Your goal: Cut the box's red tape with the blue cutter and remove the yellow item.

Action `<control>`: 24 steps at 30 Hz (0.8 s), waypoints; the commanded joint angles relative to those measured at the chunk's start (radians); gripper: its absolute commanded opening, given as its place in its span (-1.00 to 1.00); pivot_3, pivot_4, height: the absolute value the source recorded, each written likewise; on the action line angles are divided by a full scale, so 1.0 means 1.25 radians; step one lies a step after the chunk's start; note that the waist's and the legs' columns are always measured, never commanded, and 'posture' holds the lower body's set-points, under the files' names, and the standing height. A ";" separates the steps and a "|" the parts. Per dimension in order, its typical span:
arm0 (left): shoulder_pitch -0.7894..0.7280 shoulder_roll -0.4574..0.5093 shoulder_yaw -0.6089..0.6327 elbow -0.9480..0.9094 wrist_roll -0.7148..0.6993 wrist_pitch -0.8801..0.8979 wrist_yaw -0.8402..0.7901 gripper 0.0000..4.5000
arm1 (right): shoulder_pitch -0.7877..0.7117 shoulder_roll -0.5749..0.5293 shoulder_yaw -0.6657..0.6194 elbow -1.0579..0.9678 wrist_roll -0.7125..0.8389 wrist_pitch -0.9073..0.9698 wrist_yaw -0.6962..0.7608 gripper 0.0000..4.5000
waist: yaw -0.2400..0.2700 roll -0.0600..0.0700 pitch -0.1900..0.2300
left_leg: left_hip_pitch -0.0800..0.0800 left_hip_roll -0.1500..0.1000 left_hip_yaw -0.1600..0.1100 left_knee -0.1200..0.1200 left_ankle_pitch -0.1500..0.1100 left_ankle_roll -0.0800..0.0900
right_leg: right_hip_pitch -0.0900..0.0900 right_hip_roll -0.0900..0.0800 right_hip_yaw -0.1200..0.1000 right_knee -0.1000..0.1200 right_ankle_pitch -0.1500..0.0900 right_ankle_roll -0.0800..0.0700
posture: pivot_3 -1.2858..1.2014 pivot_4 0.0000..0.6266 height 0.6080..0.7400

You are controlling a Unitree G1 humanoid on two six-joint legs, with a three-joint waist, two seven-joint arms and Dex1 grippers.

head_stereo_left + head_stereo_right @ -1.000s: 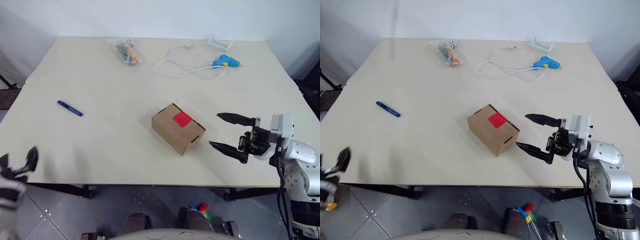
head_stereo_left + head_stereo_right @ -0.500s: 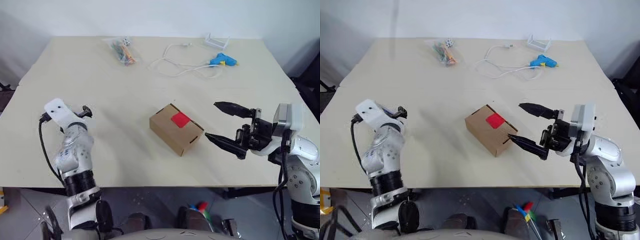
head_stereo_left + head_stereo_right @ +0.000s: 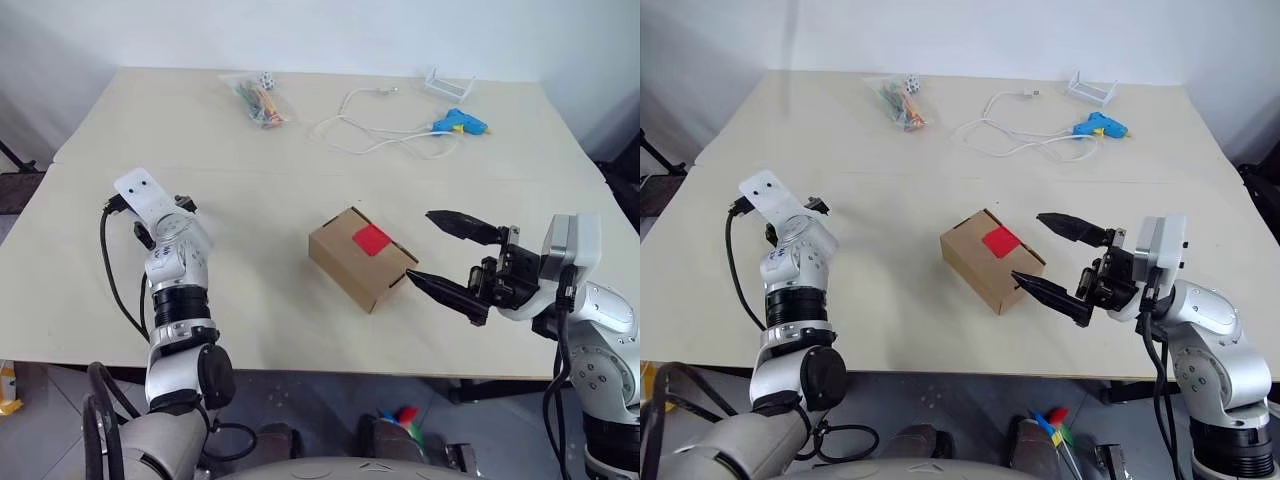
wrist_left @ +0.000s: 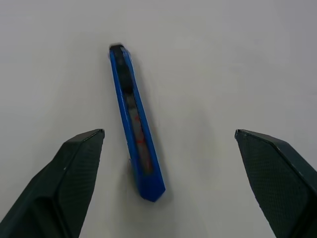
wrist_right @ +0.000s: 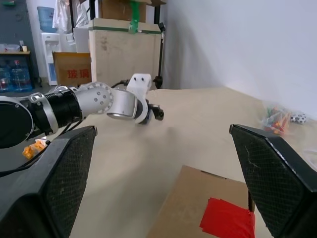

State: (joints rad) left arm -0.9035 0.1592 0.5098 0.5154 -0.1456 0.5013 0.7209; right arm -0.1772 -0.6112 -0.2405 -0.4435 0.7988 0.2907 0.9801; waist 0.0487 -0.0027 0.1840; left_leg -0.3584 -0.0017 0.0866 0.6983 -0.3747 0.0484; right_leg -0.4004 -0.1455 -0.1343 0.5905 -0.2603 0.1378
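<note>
The box (image 3: 362, 258), a small brown carton, lies at the table's middle with the red tape (image 3: 371, 239) on its top face. Just right of it, my right gripper (image 3: 420, 246) is open, its lower fingertip almost at the box's near right corner. In the left wrist view, the blue cutter (image 4: 136, 130) lies flat on the table between the wide-open fingers of my left gripper (image 4: 168, 133), nearer one finger, with nothing touching it. In the right wrist view, the red tape (image 5: 225, 219) sits low between the fingers. The yellow item is hidden.
At the table's far side lie a light-blue glue gun (image 3: 456, 123) with a white cord (image 3: 370, 135), a clear bag of coloured bits (image 3: 258, 100) and a small white holder (image 3: 448, 83). The table's front edge (image 3: 330, 372) runs nearer me than the right gripper.
My left arm has swung inward from over the table's front left corner, and its gripper now stands over the cutter. The right gripper has shifted slightly toward the box.
</note>
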 commanded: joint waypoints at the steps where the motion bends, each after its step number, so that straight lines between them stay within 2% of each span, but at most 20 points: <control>1: -0.042 0.027 -0.005 0.030 0.031 -0.037 0.053 0.99 | 0.000 0.002 -0.003 -0.035 0.020 0.002 -0.009 1.00 | 0.000 0.000 0.000 | 0.000 0.000 0.000 0.000 0.000 0.000 | 0.000 0.000 0.000 0.000 0.000 0.000 | 0.03 -0.52 1.00; 14: -0.091 0.071 0.022 0.224 -0.007 -0.083 0.060 0.99 | -0.004 0.008 -0.005 -0.044 0.015 -0.002 -0.042 1.00 | -0.001 0.000 0.000 | 0.000 0.000 0.000 0.000 0.000 0.000 | 0.000 0.000 0.000 0.000 0.000 0.001 | 0.03 -0.52 1.00; 17: -0.089 0.074 0.027 0.250 -0.016 -0.089 0.065 0.75 | 0.002 0.009 -0.005 -0.052 0.014 -0.003 -0.049 1.00 | -0.002 0.000 0.000 | 0.000 0.000 0.001 0.000 0.000 0.000 | 0.000 0.000 0.001 0.000 0.000 0.001 | 0.03 -0.52 1.00; 24: -0.070 0.070 0.028 0.268 -0.026 -0.098 0.062 -0.20 | 0.017 0.011 -0.007 -0.067 0.013 -0.004 -0.064 1.00 | -0.001 0.000 0.000 | 0.002 0.000 0.001 0.000 0.000 0.000 | 0.001 0.000 0.001 0.000 0.000 0.001 | 0.03 -0.52 1.00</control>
State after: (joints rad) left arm -1.0110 0.2498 0.5397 0.8294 -0.1601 0.3684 0.7942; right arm -0.1618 -0.6001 -0.2403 -0.4791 0.8026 0.2971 0.9044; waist 0.0473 -0.0027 0.1840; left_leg -0.3562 -0.0023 0.0875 0.6985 -0.3746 0.0486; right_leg -0.3987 -0.1457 -0.1329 0.5911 -0.2598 0.1387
